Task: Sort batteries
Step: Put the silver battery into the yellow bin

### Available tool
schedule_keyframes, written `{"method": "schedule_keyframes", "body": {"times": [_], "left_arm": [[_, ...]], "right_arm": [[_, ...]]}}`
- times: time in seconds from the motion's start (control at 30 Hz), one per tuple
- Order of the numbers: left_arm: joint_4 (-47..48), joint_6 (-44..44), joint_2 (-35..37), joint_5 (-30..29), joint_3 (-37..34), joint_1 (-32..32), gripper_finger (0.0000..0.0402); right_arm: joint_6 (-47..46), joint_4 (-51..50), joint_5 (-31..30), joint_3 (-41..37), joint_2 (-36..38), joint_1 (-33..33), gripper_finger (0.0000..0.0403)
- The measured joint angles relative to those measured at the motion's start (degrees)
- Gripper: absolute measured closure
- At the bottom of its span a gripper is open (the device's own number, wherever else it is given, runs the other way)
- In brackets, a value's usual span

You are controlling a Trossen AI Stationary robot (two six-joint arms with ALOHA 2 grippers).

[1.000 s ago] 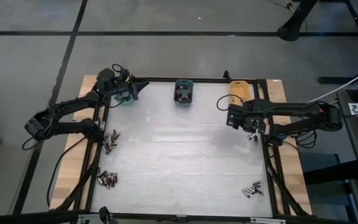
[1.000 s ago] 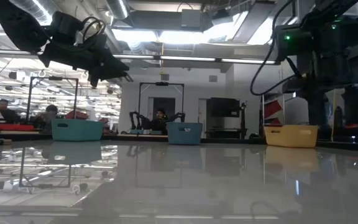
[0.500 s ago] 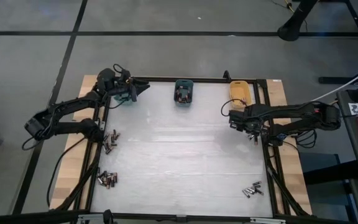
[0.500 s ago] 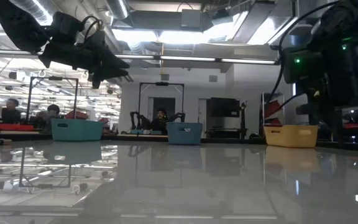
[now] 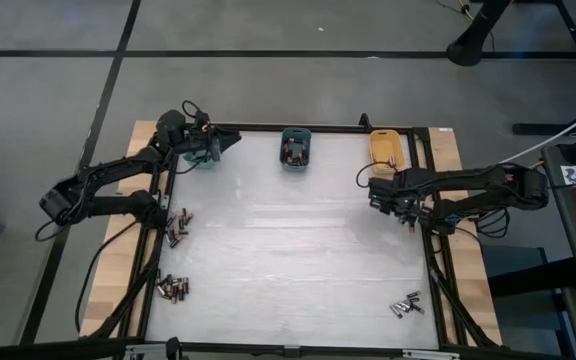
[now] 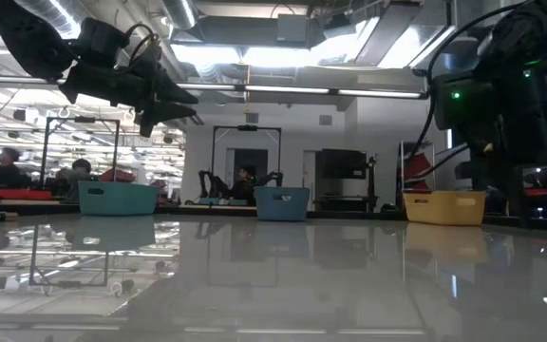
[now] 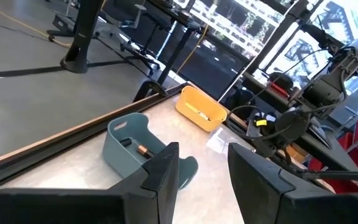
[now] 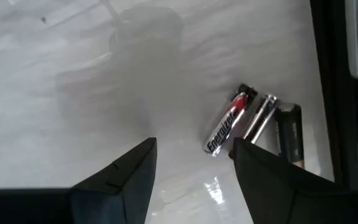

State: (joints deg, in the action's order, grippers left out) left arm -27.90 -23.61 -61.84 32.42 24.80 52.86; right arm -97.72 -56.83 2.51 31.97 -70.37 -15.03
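Batteries lie on the white table in several small heaps: two at the left edge (image 5: 175, 228) (image 5: 173, 289), one at the near right (image 5: 405, 303), one at the right edge (image 5: 409, 219). My right gripper (image 5: 401, 205) points down over that last heap, open. In its wrist view three batteries (image 8: 229, 126) lie flat on the table just beyond its fingertips (image 8: 194, 168). My left gripper (image 5: 220, 146) hovers high over the teal bin (image 6: 117, 198) at the far left, pointing level toward the table's right, open (image 7: 202, 174) and empty.
A blue bin (image 5: 295, 148) with batteries stands at the far middle, a yellow bin (image 5: 385, 147) at the far right. A black frame rail (image 5: 435, 270) runs along the table's right edge, close beside the batteries under my right gripper.
My right gripper has come down toward the table over the heap at the right edge, staying open. My left gripper has kept its place above the teal bin and has rolled a little about its own axis.
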Motion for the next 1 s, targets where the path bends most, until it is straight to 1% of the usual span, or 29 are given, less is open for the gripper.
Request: {"method": "schedule_keyframes", "body": {"times": [0.1, 0.2, 0.33, 0.4, 0.5, 0.67, 0.83, 1.0], "left_arm": [[0.0, 0.0, 0.0, -0.2, 0.0, 0.0, 0.0273], [0.0, -0.3, 0.0, -0.2, 0.0, 0.0, 0.0273], [0.1, -2.1, 0.0, -0.1, 0.0, 0.0, 0.0273], [0.1, -2.0, 0.0, 0.7, 0.0, 0.0, 0.0273], [0.9, -2.0, 0.0, 1.2, 0.0, 0.0, 0.0273], [0.9, -1.6, 0.0, 1.5, 0.0, 0.0, 0.0273], [0.8, -1.2, 0.0, 1.5, 0.0, 0.0, 0.0273], [0.8, -1.5, 0.0, 1.5, 0.0, 0.0, 0.0273]], "right_arm": [[-3.0, 0.2, -0.9, -0.1, 0.0, 0.0, 0.0191], [-4.5, 2.1, -1.8, -1.8, 0.0, 0.0, 0.0191], [-7.3, 6.0, -0.4, -5.7, 0.6, 0.5, 0.0196], [-8.9, 6.4, -3.6, -5.9, 0.6, 1.6, 0.0203], [-10.1, 6.4, -7.2, -5.4, 0.6, 2.5, 0.0219], [-11.4, 6.8, -9.8, -4.8, 0.4, 2.4, 0.0261], [-12.1, 6.6, -11.0, -4.8, 0.0, 2.3, 0.0294], [-9.5, 8.5, -9.8, -3.2, 0.0, 2.3, 0.0301]]}}
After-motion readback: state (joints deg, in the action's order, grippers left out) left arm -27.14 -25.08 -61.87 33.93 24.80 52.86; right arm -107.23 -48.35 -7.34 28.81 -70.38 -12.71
